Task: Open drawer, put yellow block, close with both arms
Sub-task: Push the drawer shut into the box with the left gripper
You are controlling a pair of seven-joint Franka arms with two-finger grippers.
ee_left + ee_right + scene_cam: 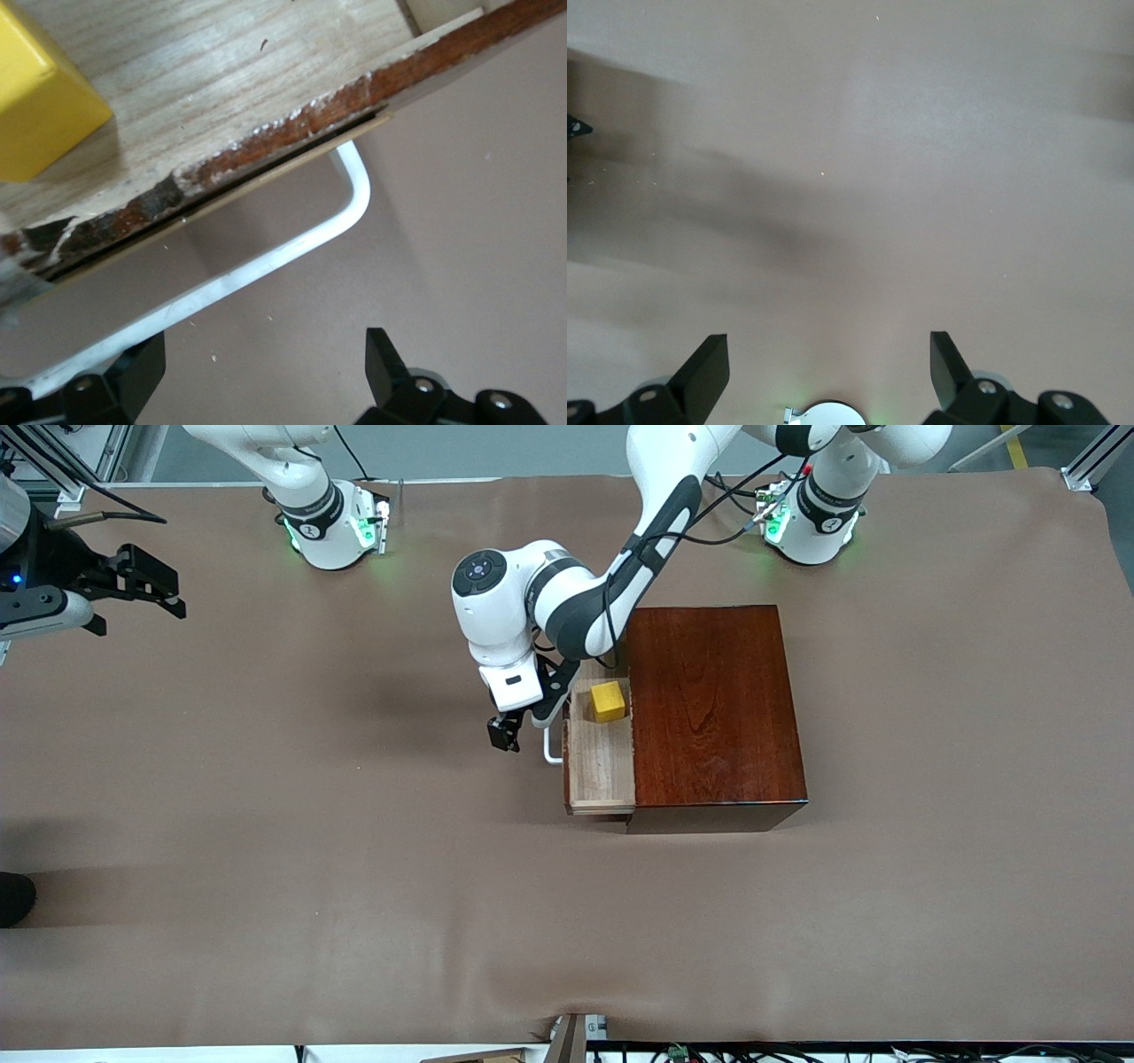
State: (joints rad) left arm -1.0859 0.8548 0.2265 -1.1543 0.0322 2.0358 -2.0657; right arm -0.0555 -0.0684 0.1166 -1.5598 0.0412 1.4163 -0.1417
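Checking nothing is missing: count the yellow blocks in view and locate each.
1. The yellow block lies in the open drawer, at the end farther from the front camera. None elsewhere; the closed part could hide more.

a robotics lab: brown-covered table [266, 824], aluminium framing [1094, 460], loose cables [673, 1052].

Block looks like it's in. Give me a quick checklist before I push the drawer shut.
1. yellow block inside the drawer: ok.
2. Drawer pulled out of the wooden box: ok.
3. left gripper open, holding nothing, beside the handle: ok.
4. Block low enough to pass under the box top: cannot tell.
5. right gripper open, waiting over bare table at the right arm's end: ok.
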